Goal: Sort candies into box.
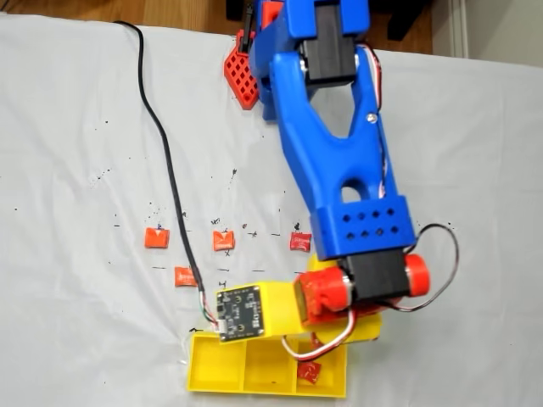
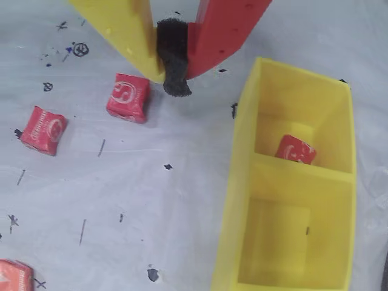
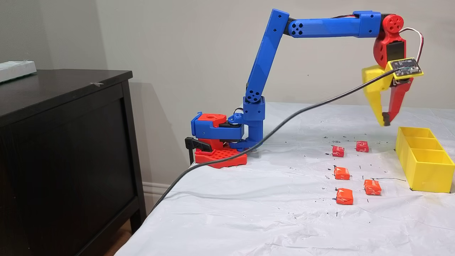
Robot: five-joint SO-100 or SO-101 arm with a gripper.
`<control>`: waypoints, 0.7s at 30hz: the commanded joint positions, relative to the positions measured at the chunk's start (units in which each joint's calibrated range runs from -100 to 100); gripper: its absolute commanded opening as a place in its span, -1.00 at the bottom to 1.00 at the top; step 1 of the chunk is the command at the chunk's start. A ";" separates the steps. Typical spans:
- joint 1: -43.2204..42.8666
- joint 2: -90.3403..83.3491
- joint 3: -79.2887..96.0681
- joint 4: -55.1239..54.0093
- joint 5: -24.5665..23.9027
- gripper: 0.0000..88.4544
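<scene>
Pincer (image 3: 384, 122) hangs closed above cloth, beside lengthwise-receding box (image 3: 424, 167).

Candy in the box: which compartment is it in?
The candy lies in an end compartment of the box, the upper one in the wrist view, rightmost in a fixed view.

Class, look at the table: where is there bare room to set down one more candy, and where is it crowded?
Free: two box compartments and the cloth in front of the nearest candy. Crowded: the candy cluster between arm base and box.
</scene>
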 commanded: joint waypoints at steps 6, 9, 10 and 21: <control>-3.07 -5.90 1.61 3.65 0.78 -0.96; -3.35 -5.90 3.61 2.91 0.78 -0.83; -3.44 -5.98 4.43 2.59 0.73 -0.76; -4.07 -8.27 15.45 -2.65 -0.44 -0.38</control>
